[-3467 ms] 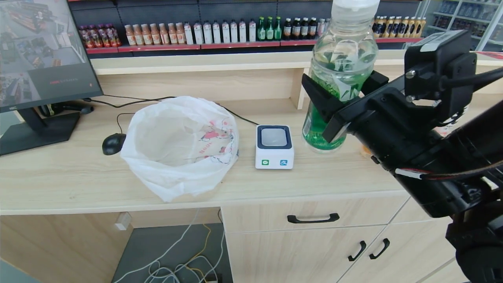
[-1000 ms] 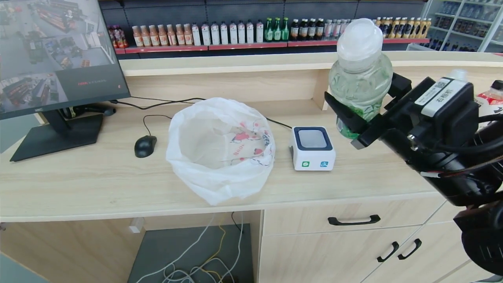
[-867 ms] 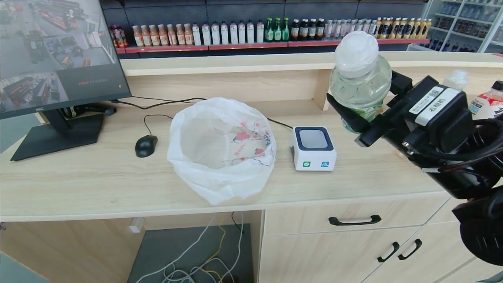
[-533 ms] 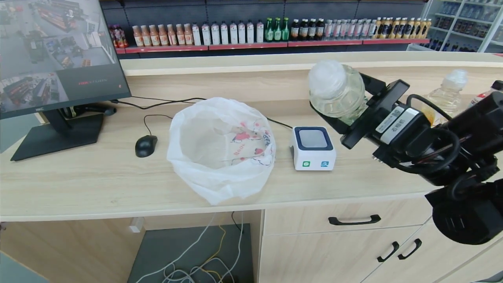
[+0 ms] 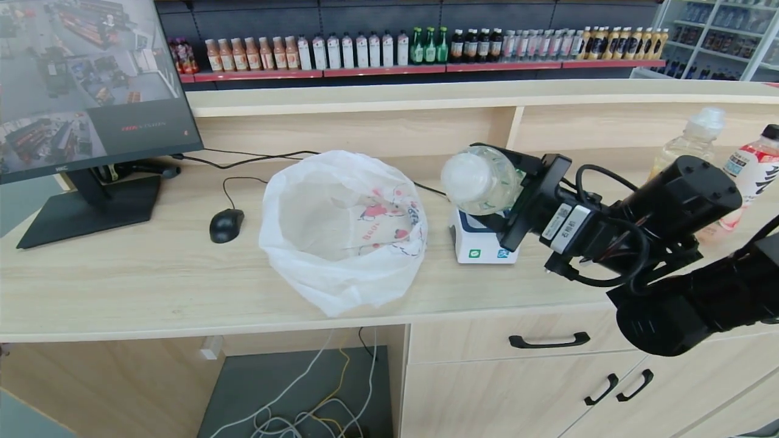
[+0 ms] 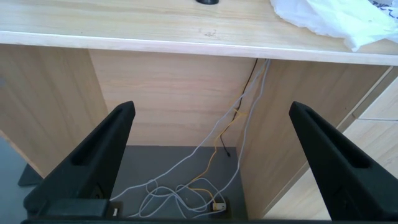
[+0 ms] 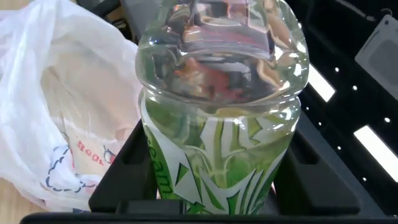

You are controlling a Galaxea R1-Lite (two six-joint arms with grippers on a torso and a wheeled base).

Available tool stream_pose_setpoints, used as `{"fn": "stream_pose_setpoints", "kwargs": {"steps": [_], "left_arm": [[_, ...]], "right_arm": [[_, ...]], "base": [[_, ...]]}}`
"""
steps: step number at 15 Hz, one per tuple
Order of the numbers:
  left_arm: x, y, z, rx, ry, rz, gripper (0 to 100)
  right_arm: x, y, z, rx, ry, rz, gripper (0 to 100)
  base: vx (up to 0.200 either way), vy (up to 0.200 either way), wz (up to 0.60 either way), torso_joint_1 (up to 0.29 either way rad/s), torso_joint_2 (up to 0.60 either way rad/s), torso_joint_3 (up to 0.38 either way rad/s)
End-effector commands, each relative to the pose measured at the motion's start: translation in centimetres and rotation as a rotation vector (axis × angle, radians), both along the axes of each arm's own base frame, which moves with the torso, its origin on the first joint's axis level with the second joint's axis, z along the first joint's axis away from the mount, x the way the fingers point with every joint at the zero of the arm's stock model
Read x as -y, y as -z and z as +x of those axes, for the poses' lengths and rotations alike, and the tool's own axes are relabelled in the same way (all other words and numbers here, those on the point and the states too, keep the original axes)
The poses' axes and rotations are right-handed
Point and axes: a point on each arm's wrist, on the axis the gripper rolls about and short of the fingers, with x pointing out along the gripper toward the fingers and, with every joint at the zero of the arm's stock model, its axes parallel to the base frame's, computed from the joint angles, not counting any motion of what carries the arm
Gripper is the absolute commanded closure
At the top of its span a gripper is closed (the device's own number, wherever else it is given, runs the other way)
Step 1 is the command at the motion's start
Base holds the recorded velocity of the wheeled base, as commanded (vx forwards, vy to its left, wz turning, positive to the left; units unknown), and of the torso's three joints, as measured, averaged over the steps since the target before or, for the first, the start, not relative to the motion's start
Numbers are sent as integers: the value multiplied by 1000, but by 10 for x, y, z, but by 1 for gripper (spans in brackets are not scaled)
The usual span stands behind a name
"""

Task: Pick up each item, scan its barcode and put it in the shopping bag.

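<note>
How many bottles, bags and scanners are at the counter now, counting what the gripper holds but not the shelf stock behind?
Bottles: 3 (green-label bottle in the right gripper, pale bottle, white-label bottle)
Shopping bag: 1
Scanner: 1
Total: 5

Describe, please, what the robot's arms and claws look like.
The right arm is black, built of thick round segments, with black cables looping beside it and white labels on its wrist block. The right claw has flat black fingers. The left claw has two black, wedge-shaped fingers.
</note>
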Motion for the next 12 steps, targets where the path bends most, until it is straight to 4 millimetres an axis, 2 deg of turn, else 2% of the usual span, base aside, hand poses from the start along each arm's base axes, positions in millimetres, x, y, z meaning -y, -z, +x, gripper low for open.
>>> {"fn": "stream_pose_setpoints", "kwargs": {"steps": [1, 2, 4, 6, 12], "left_arm": [[0, 0, 0, -1, -1, 0, 0], [0, 0, 0, -1, -1, 0, 0], [0, 0, 0, -1, -1, 0, 0], [0, 0, 0, 1, -1, 0, 0], [0, 0, 0, -1, -1, 0, 0]], "right_arm": [[11, 14, 16, -20, 12, -33, 100], [18, 14, 19, -1, 24, -47, 100], [18, 14, 22, 22, 16, -56, 100], [13, 25, 34, 63, 7, -92, 100], [11, 29, 36, 108, 18, -116, 100]], "base": [[0, 0, 0, 0, 0, 0], [0, 0, 0, 0, 0, 0], [0, 0, 0, 0, 0, 0], [0, 0, 0, 0, 0, 0], [0, 0, 0, 0, 0, 0]]}}
